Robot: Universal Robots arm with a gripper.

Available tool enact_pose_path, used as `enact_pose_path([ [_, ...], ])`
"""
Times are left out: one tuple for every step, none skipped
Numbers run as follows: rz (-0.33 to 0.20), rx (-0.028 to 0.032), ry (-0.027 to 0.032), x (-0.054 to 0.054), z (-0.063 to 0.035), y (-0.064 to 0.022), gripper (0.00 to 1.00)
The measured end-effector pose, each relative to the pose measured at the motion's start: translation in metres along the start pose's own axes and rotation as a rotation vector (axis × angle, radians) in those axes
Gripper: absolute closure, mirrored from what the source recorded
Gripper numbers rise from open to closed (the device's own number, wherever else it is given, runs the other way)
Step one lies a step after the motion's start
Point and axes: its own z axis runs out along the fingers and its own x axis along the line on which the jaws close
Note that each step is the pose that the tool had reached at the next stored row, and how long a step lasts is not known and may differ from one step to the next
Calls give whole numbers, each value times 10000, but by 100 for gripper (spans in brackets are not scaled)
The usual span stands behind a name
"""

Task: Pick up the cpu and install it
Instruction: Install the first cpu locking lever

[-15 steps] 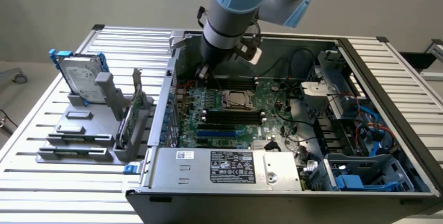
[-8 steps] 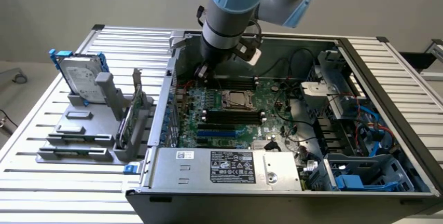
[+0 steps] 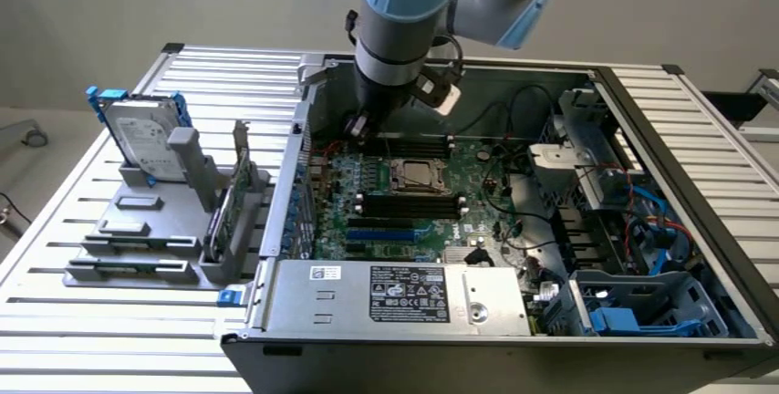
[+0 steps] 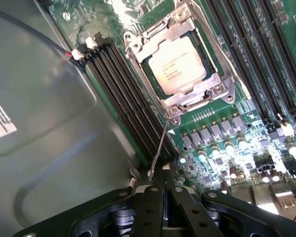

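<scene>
The cpu point(image 4: 180, 69), a silvery square chip with printed text, lies flat inside the metal-framed socket point(image 4: 187, 101) of the green motherboard; in the exterior view the cpu point(image 3: 418, 175) sits mid-board. My gripper point(image 4: 160, 182) is shut, its black fingers pressed together a short way off the socket's corner. A thin wire socket lever point(image 4: 159, 145) runs from that corner and ends right at my fingertips; whether it is pinched I cannot tell. In the exterior view the gripper point(image 3: 360, 128) hangs inside the open case, towards the exterior view's left of the socket.
Black memory slots point(image 4: 123, 94) flank the socket. The grey case wall point(image 4: 39, 123) stands close beside my gripper. A hard drive in a blue bracket point(image 3: 140, 134) stands on a grey rack outside the case. The power supply point(image 3: 402, 294) fills the left and middle of the case's front in the exterior view.
</scene>
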Motion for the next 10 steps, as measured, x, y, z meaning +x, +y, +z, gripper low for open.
enact_pose_path([
  [17, -105, 43, 1, 0, -1, 89],
  [26, -216, 95, 2, 1, -1, 89],
  [30, -325, 158, 5, 2, -3, 89],
  [33, -423, 217, 8, 4, -5, 89],
  [38, -509, 272, 13, 7, -7, 89],
  [40, -593, 324, 18, 10, -9, 89],
  [39, -679, 375, 22, 11, -12, 89],
  [40, -763, 426, 26, 13, -15, 89],
  [42, -846, 477, 31, 16, -17, 89],
  [41, -923, 523, 35, 17, -19, 89],
])
